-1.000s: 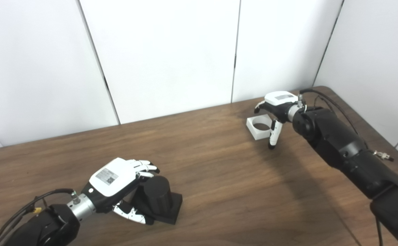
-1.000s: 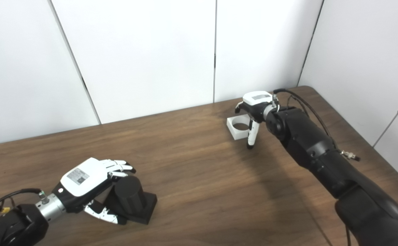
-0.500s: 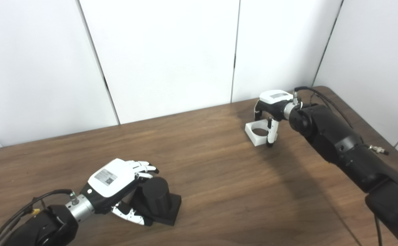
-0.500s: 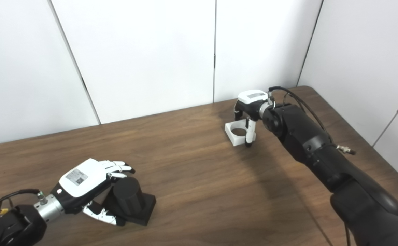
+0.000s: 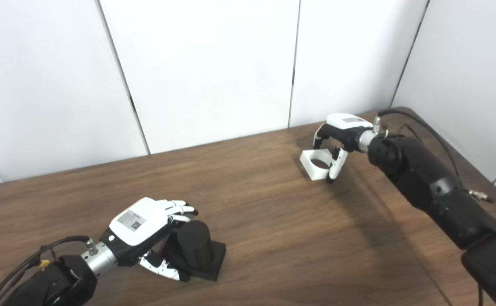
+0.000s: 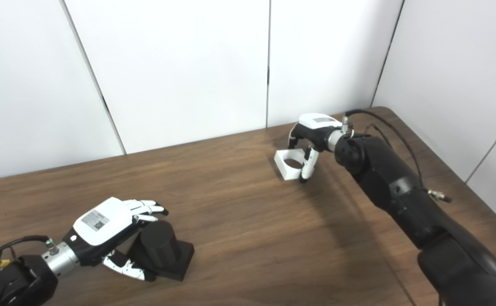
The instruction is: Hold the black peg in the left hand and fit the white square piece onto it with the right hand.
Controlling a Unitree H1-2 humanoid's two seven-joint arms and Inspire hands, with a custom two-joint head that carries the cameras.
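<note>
The black peg (image 5: 193, 242), a round cylinder on a square black base, stands on the wooden table (image 5: 282, 229) at the front left. My left hand (image 5: 143, 225) is wrapped around it, fingers against its far side and thumb low at its near side. The white square piece (image 5: 312, 169) with a round hole is at the back right, also seen in the right eye view (image 6: 285, 168). My right hand (image 5: 339, 129) is shut on it, fingers over its far edge and thumb on its near right corner. The piece looks slightly tilted.
White wall panels (image 5: 209, 63) close off the table's back and right side. The table's rounded back right corner (image 5: 405, 111) lies just behind my right arm. Bare wood lies between the two hands.
My right hand has closed on the white square piece and drawn it a little to the left and toward me. My left hand and the peg have not moved.
</note>
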